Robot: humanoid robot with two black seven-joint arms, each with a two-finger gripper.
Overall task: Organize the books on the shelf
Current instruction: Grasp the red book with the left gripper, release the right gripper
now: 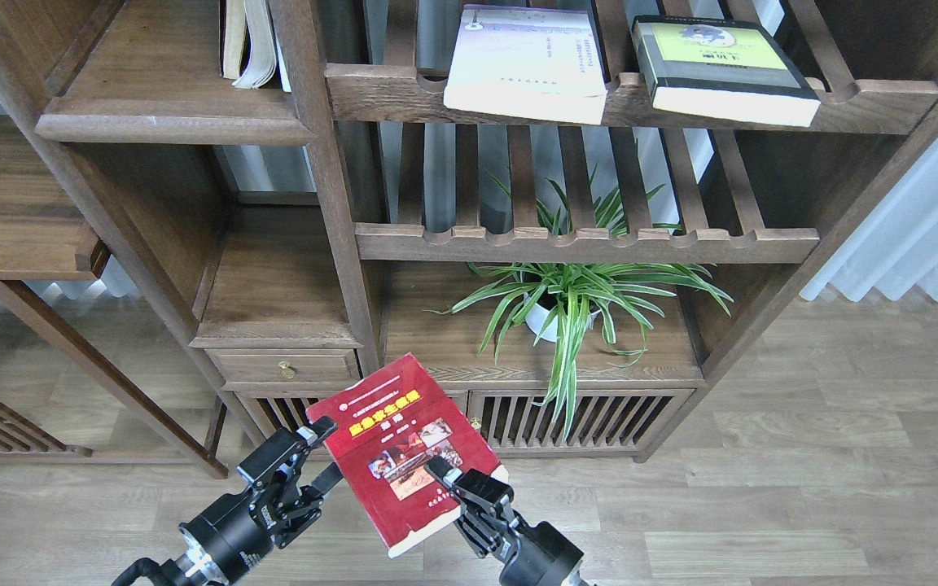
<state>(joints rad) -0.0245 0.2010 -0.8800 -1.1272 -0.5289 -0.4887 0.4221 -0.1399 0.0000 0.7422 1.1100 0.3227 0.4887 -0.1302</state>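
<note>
My right gripper (446,478) is shut on the lower right part of the red book (400,448) and holds it tilted in front of the low cabinet. My left gripper (318,456) is open at the book's left edge, one finger near its top-left corner; I cannot tell if it touches. The pale lavender book (526,65) and the thick yellow-green book (721,69) lie flat on the upper slatted rack. The solid dark-brown shelf (168,126) with the rounded front edge is at the upper left.
Some pale books (249,41) stand at the back right of that shelf. A potted spider plant (567,301) sits on the low cabinet under the lower slatted rack (583,240). A small drawer (286,368) is left of it. White curtain (917,212) at right.
</note>
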